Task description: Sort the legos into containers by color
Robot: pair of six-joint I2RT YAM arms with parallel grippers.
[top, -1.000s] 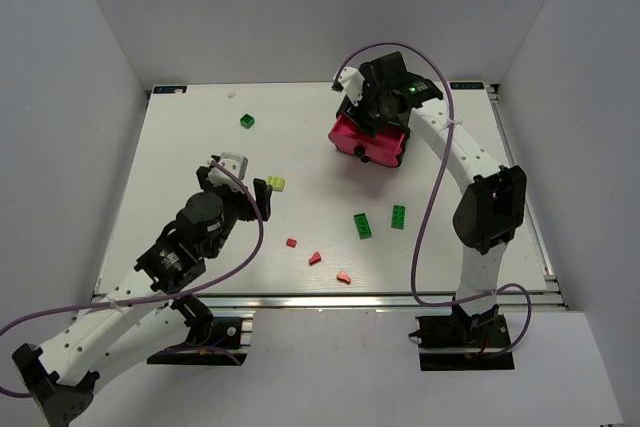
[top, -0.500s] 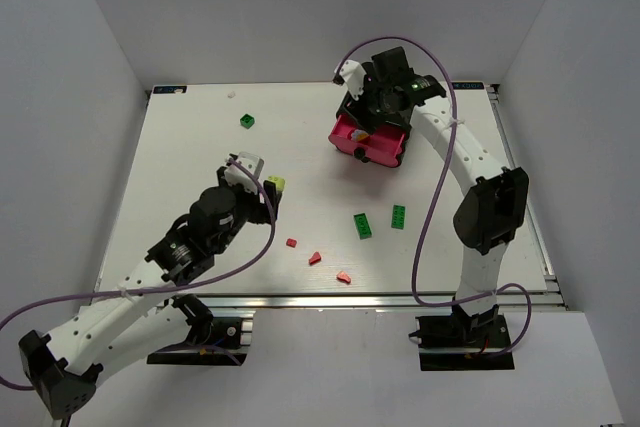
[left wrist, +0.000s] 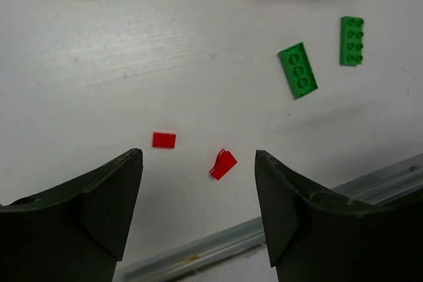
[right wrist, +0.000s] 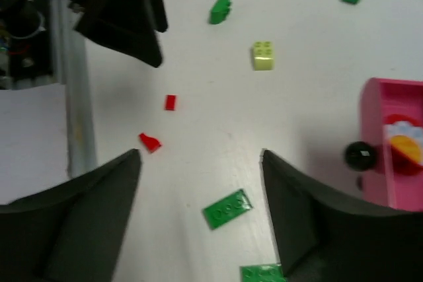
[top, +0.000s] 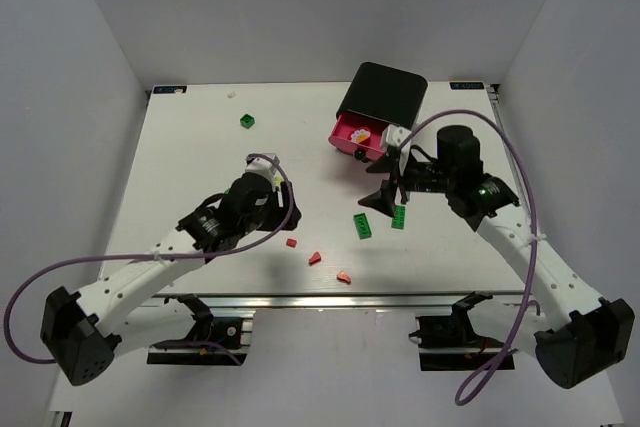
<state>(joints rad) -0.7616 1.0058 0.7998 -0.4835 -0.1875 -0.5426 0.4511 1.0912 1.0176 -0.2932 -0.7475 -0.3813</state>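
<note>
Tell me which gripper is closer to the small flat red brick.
Left. The left gripper, open, has the flat red brick just ahead of its fingers; the right gripper hangs farther off, over the two green plates.

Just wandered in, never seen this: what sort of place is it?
Probably a robotics lab test bench: a left arm and right arm bolted to a white table, plain grey panels around it, toy legos scattered.

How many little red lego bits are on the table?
3, in a slanted row near the table's front: the left red bit, the middle red bit, and the right red bit closest to the edge. Others may be hidden.
</note>
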